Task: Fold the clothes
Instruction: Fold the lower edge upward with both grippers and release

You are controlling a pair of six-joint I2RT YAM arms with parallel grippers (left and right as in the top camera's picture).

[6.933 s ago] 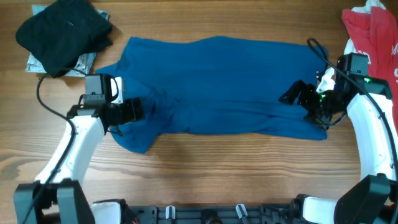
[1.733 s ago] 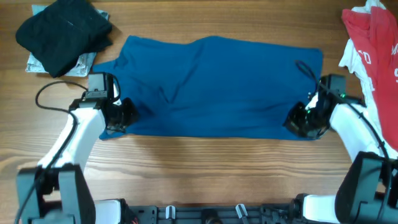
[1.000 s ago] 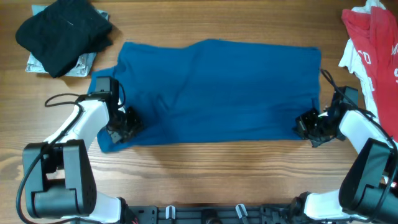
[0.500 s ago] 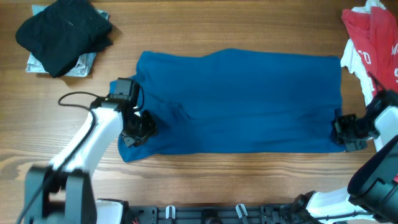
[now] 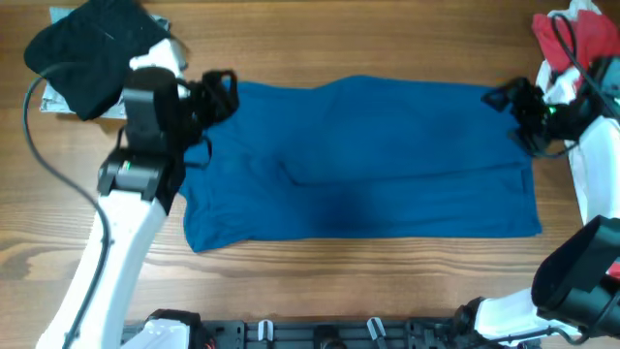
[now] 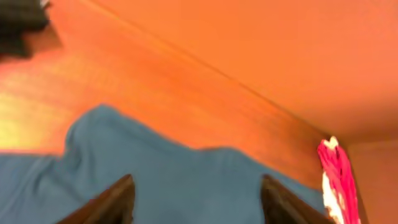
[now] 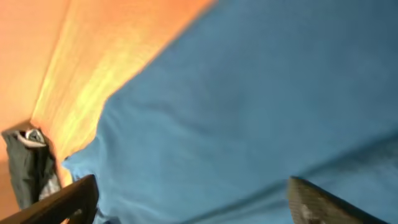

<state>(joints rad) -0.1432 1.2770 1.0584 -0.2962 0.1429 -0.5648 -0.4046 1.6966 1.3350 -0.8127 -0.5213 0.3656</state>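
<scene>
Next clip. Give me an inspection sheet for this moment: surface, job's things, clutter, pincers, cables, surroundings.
Surface: wooden table, grain running side to side.
Job's things: blue shirt spread flat mid-table, lightly creased; black garment bunched at far left; red-and-white garment bunched at far right.
Clutter: grey printed scrap under the black garment.
Pincers: left pincer open, by the shirt's far left corner, holding nothing; right pincer open, by its far right corner, holding nothing.
Cables: black cable loops beside the left arm; another crosses the red-and-white garment.
Surroundings: plain walls beyond the table's edge.
</scene>
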